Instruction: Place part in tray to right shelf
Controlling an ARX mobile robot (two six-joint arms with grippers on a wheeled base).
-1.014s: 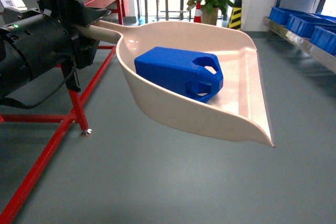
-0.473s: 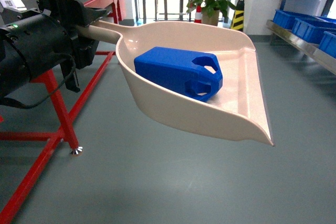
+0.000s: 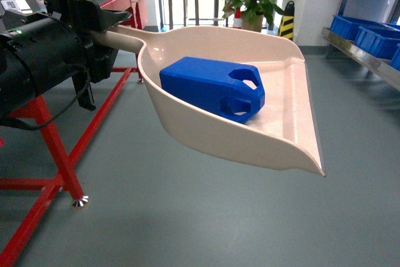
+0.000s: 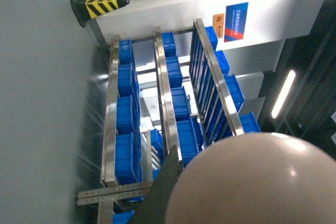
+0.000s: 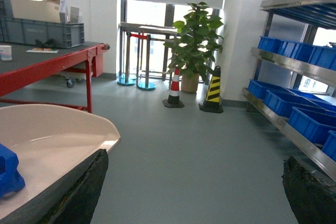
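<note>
Blue part (image 3: pixel 211 87), one glossy plastic block with slanted shoulders and a holed handle loop, lies on its side inside the single cream tray (image 3: pixel 281 148), a smooth dustpan-shaped scoop with raised curved walls and a flat lip. The tray hangs above the grey floor (image 3: pixel 187 217), its straight handle running into the left end effector (image 3: pixel 100 29), which is clamped on the tray's handle. The right end effector's (image 5: pixel 191 192) two dark pads stand wide apart. Steel shelving (image 5: pixel 294 64) carries several blue bins (image 5: pixel 286 100). One red-framed tabletop (image 5: pixel 47 59), one potted plant (image 5: pixel 197 40) and two cones (image 5: pixel 212 93) stand beyond.
</note>
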